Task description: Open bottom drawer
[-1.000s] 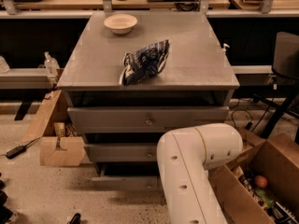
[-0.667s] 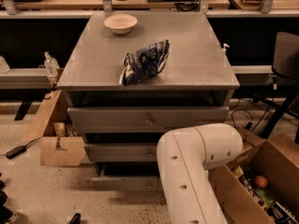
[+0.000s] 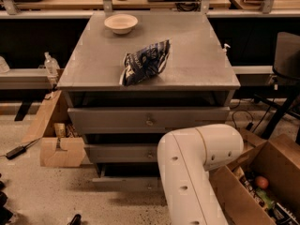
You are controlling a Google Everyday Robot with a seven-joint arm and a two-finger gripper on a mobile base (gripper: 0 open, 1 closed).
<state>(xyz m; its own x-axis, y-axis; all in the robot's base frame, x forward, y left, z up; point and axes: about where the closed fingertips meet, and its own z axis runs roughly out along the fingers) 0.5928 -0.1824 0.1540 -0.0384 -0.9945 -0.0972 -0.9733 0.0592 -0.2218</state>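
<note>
**A:** Confirm the step in hand.

**B:** Judged as approach to the bottom drawer (image 3: pixel 125 183), lowest of three fronts on the grey cabinet (image 3: pixel 197 55). Shows part of the tray interior. Reads as partly open, with a dark gap just above the front.

**A:** Report the gripper.

**B:** Out of sight. Masked by the white arm (image 3: pixel 197 172), which is bent low before the cabinet's face, right of centre. Presumed down by the lowest front, behind the elbow. Wide, narrow or holding: cannot tell.

**A:** Locate the pull point.

**B:** Faintly visible on the lowest front, just left of the arm. For reference, see the brassy knob (image 3: pixel 150 122) on the top drawer front (image 3: pixel 108 118), at the cabinet's centre line. It is on the same line lower down. Do not confuse with the middle drawer front (image 3: pixel 119 153), directly above the target.

**A:** State what the next move calls for.

**B:** Close on the knob. Then draw straight out from the cabinet's face, level, without lifting. Keep off the middle front. Mind the cardboard box (image 3: pixel 267 172) at the cabinet's right foot, close beside the arm. Avoid jolting the cabinet, given the chip bag (image 3: pixel 144 62) on top near the front edge and the bowl (image 3: pixel 121 23) toward the back left.
</note>
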